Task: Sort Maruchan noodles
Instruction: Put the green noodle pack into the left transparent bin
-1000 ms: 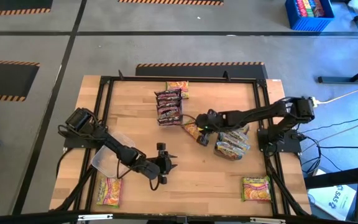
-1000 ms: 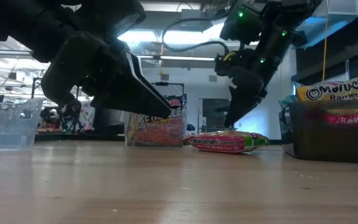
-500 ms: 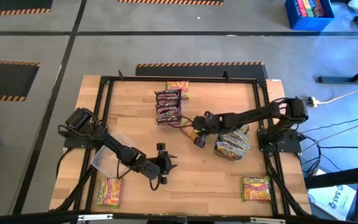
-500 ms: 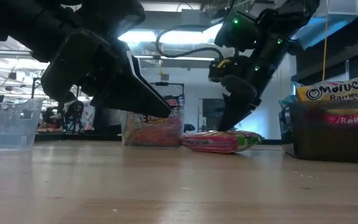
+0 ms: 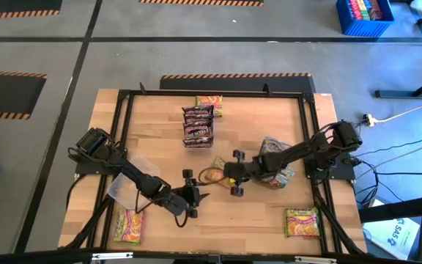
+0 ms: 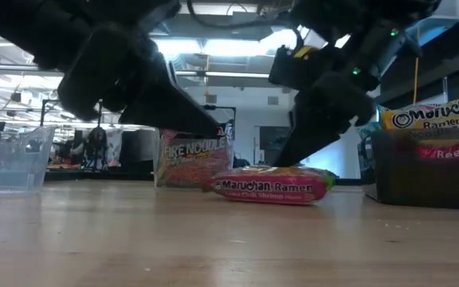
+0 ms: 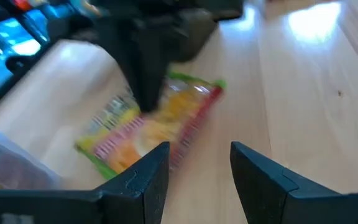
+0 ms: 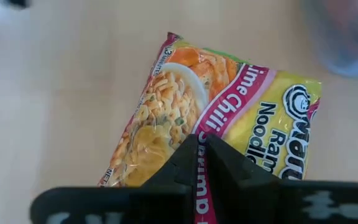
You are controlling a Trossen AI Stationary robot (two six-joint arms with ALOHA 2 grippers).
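A yellow, pink and green Maruchan noodles packet [image 5: 212, 174] lies flat on the table's middle, also seen as the packet [image 8: 216, 118] in the right wrist view. My right gripper [image 8: 207, 142] is shut with its tips on it. My left gripper [image 7: 197, 165] stands open just short of the packet [image 7: 154, 121], on its near left side, and touches nothing. Dark maroon packets [image 5: 198, 126] lie stacked at the far middle, with another yellow-pink packet [image 5: 209, 103] behind them. Two more packets lie near the front edge, one on the left [image 5: 128, 225] and one on the right [image 5: 302, 222]. My right gripper presses its shut fingertips [image 8: 194, 155] down on the packet's printed top face [image 8: 229, 121], about mid-length. The fingers slant down from the table's right side. The packet lies flat on the wood under them.
A clear bin [image 5: 127, 187] sits under my left arm. A bin with light-coloured packets [image 5: 273, 167] stands at the right, under my right arm. A black frame [image 5: 123, 110] runs round the table's edges. Bare wood lies between the packet and the front edge.
My right gripper has swung toward the table's near and left edges, staying shut and sinking a little. The packet has slid along the table with it, away from the maroon stack and toward my left gripper.
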